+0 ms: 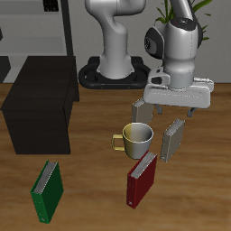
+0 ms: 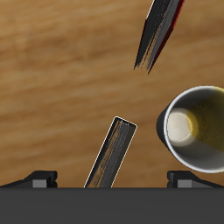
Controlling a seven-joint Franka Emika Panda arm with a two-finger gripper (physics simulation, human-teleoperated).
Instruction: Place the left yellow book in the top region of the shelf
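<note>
Wood-grain counter (image 1: 90,180) carries all the items; a grey metal-frame rack (image 1: 41,36) and a potted plant (image 1: 185,18) stand behind it near the robot's base (image 1: 113,72).

Arm pose: the white arm descends from above, wrist pointing straight down, with the claw (image 1: 168,115) hovering above the counter just behind the mug. In the exterior view its two fingers hang apart with nothing between them. The wrist view confirms this: the fingertips (image 2: 39,178) sit wide apart and the counter is visible between them. The claw is open and holds nothing.

Landmark: the mug (image 1: 135,138), white and yellow, stands upright on the counter.

- The left yellow book (image 1: 172,141) stands upright on the counter just beside the mug, directly below the claw and not touched by it. In the wrist view it (image 2: 112,153) appears as a narrow edge between the fingertips.
- The dark red book (image 1: 143,178) stands upright, nearer the counter's front edge than the mug.
- The green book (image 1: 49,189) stands well apart from the mug, near the front edge.
- The shelf (image 1: 41,106), a black box-like cabinet, rests on the counter well apart from the mug, behind the green book.
</note>
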